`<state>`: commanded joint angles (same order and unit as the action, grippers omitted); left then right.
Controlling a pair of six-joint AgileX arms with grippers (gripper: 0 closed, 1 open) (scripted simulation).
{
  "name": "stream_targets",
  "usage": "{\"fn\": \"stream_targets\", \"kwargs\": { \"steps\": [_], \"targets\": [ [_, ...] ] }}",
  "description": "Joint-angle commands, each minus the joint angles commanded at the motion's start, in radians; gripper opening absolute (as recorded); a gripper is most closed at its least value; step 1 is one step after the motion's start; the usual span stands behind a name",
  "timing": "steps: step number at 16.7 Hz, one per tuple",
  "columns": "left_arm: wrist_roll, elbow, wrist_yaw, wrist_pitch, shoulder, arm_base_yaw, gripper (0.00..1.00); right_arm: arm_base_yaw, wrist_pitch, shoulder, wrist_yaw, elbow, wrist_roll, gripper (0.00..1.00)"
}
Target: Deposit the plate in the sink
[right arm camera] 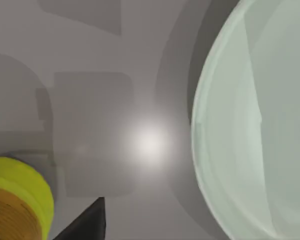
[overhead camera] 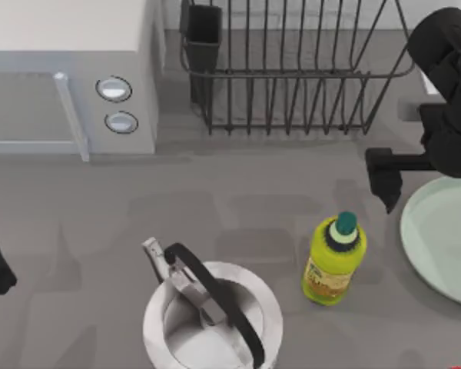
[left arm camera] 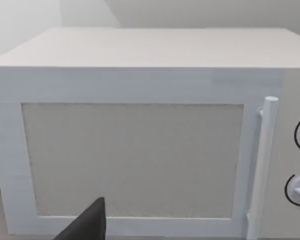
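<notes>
Glossy, pale mint glaze marks the plate (overhead camera: 442,242), which lies flat on the grey worktop (overhead camera: 238,204) at the right edge of the top view, partly cut off by the frame. I judge it stiff, slick and breakable: a thin shallow disc with no handle, so the raised rim is the only place to take it, and a pinch there would need firm closing or the plate may slide or tip under its own weight. Because it rests flush on the surface, getting a finger under the edge looks like the hard part.

Nearest in the top view stands the silver kettle (overhead camera: 213,319), then the yellow bottle (overhead camera: 334,261) just left of the plate, close enough to be bumped.

The right hand (overhead camera: 426,181) hovers above the plate's far-left rim, apart from it; one black finger (overhead camera: 386,178) shows to the left, with nothing between the fingers, which look spread wide. The right wrist view shows the plate's rim and the bottle beside it.

The left hand (left arm camera: 87,225) sits parked at the worktop's left edge, facing the microwave (overhead camera: 69,77); I cannot tell whether it is spread or pressed together. Farthest back is the black rack (overhead camera: 292,69).
</notes>
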<state>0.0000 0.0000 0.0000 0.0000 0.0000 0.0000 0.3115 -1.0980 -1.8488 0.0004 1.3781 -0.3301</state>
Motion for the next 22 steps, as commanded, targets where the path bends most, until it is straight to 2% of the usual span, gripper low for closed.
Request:
{"fn": "stream_targets", "kwargs": {
  "steps": [3,8,12,20,22],
  "targets": [
    [0.000,0.000,0.000,0.000,0.000,0.000,1.00,-0.005,0.036,-0.006,-0.014,-0.006,0.002,1.00],
    [0.000,0.000,0.000,0.000,0.000,0.000,1.00,-0.046,0.214,-0.062,-0.054,-0.041,0.022,1.00],
    [0.000,0.000,0.000,0.000,0.000,0.000,1.00,-0.037,0.341,-0.126,-0.033,-0.141,0.017,1.00],
    [0.000,0.000,0.000,0.000,0.000,0.000,1.00,0.008,0.378,-0.161,0.001,-0.219,-0.006,1.00],
    [0.000,0.000,0.000,0.000,0.000,0.000,1.00,0.008,0.378,-0.161,0.001,-0.219,-0.006,0.85]
  ]
}}
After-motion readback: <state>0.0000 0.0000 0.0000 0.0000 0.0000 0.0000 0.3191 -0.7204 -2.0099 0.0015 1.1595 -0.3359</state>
